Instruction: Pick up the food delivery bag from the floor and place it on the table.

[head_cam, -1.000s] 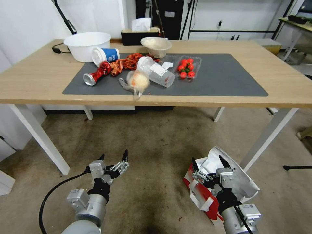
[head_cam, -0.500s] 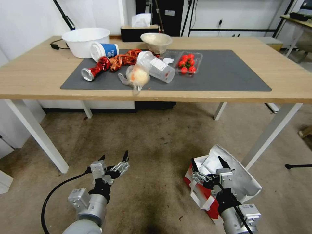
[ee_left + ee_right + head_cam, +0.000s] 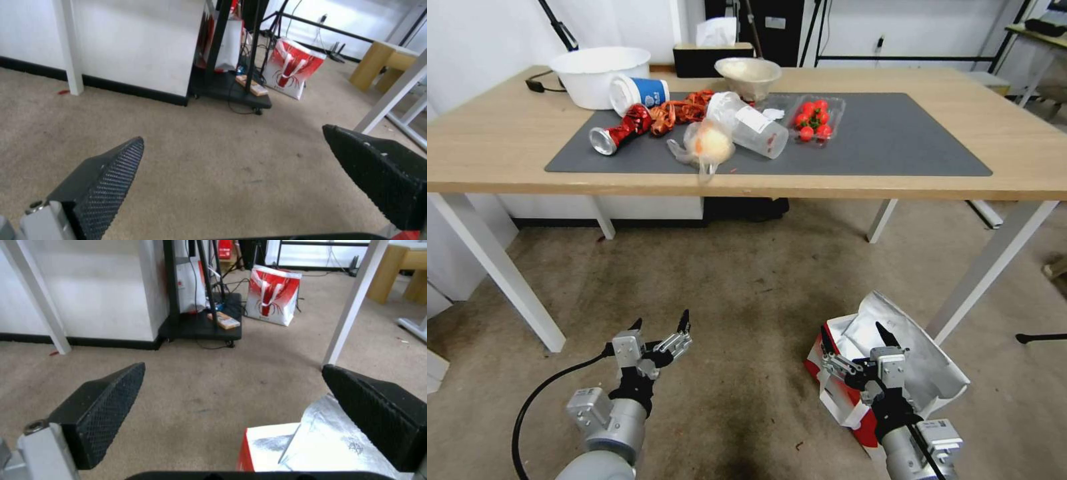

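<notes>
Right end effector (image 3: 855, 336) low at near right, fingers spread wide, poised directly over the food delivery bag (image 3: 924, 363) without gripping it — one fingertip above the red side panel, the other above the open foil lining. Seen from the right wrist, spread fingers (image 3: 104, 406) framing the bag's white corner and silver lining (image 3: 320, 446) just below. Left end effector (image 3: 660, 326) low at near left, likewise spread and holding nothing, hovering over bare floor (image 3: 747, 293), well apart from the bag. Bag itself sitting on the stained beige carpet at near right, mouth open, tilted, just beside the near right white leg of the counter (image 3: 500, 150). Farther off, on and beside the counter's dark grey mat (image 3: 894, 143): a white bowl (image 3: 599, 75), a tipped blue-and-white cup (image 3: 639, 92), a red can (image 3: 622, 131), a small clear bag with orange food (image 3: 710, 145), a tray of tomatoes (image 3: 814, 120) — all toward the far left and centre.
</notes>
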`<state>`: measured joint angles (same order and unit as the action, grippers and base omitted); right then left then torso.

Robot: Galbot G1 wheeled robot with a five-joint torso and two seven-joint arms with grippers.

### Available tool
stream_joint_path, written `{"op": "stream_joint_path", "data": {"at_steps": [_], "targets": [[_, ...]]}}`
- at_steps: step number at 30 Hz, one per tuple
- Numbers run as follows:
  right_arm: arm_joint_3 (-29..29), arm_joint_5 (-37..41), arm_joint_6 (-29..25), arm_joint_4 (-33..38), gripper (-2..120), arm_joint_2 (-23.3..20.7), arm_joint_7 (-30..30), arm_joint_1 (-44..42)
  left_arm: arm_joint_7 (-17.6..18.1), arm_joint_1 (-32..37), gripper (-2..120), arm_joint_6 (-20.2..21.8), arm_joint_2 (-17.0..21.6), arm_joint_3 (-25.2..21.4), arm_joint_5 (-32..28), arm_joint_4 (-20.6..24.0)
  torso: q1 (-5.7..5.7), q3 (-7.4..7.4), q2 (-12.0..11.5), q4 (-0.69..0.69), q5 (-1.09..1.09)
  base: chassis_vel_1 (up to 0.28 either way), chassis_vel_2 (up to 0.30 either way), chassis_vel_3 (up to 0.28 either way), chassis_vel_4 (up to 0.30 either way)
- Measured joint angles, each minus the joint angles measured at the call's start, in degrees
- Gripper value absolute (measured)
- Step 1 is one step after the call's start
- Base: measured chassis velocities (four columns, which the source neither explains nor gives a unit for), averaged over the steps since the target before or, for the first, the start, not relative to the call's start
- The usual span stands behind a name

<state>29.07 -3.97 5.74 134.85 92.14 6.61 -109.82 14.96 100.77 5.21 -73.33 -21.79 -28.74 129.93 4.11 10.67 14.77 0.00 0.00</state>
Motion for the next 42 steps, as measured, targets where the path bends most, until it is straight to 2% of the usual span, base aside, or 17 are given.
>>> {"op": "stream_joint_path", "data": {"at_steps": [9,11,30,42], "targets": [[0.13,-0.21,-0.02,0.00,100,0.00,0.04,0.02,-0.15,-0.05,100,-0.01,-0.06,0.10,0.07,-0.13,-0.47,-1.16,-1.62,0.00,0.00,0.000,0.000,0.000,0.000],[0.23,-0.23,-0.06,-0.14,100,0.00,0.10,0.11,-0.17,-0.06,100,0.00,-0.06,0.14,0.11,-0.23,-0.69,-2.16,-2.86,0.00,0.00,0.000,0.000,0.000,0.000],[0.01,-0.58,-0.30,-0.22,100,0.00,0.35,-0.03,-0.14,0.60,100,-0.39,0.12,-0.07,0.35,0.07,-1.58,-5.47,-7.05,0.00,0.00,0.000,0.000,0.000,0.000],[-0.08,-0.77,-0.41,0.02,100,0.00,0.44,-0.15,-0.37,0.55,100,-0.41,0.48,-0.09,0.35,0.35,-1.87,-8.08,-9.94,0.00,-0.01,0.000,0.000,0.000,0.000]]}}
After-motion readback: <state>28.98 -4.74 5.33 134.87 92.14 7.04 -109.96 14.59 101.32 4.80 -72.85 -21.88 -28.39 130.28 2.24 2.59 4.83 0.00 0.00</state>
